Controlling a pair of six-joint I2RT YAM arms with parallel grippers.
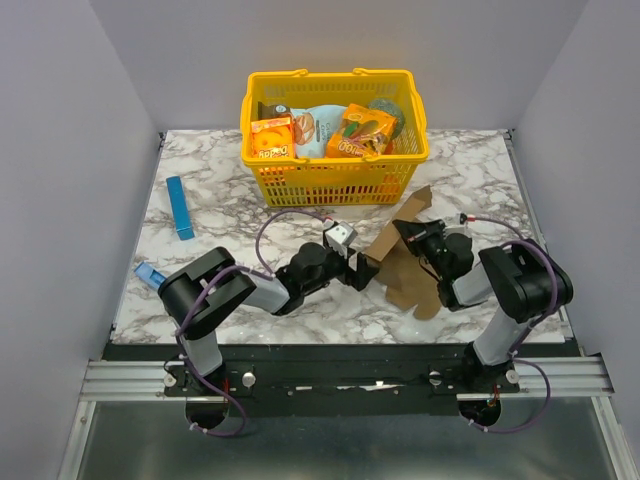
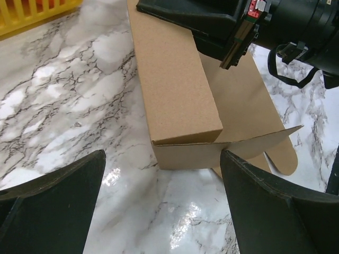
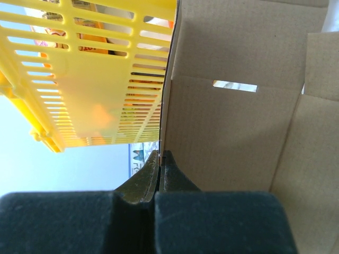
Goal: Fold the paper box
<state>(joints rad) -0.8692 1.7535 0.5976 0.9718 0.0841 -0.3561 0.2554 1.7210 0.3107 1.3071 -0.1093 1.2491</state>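
Observation:
The paper box is plain brown cardboard, partly folded, lying on the marble table between my two grippers. In the left wrist view it shows as a closed rectangular body with flat flaps spread behind it to the right. My left gripper is open and empty, its fingers wide apart just short of the box's near end. My right gripper is shut on the edge of an upright cardboard panel, pinched between its fingertips. It also shows in the left wrist view, over the box's far end.
A yellow basket with orange snack boxes and other packets stands at the back centre, close behind the box; it also shows in the right wrist view. A slim blue box lies at the left. A small blue item lies near the left arm.

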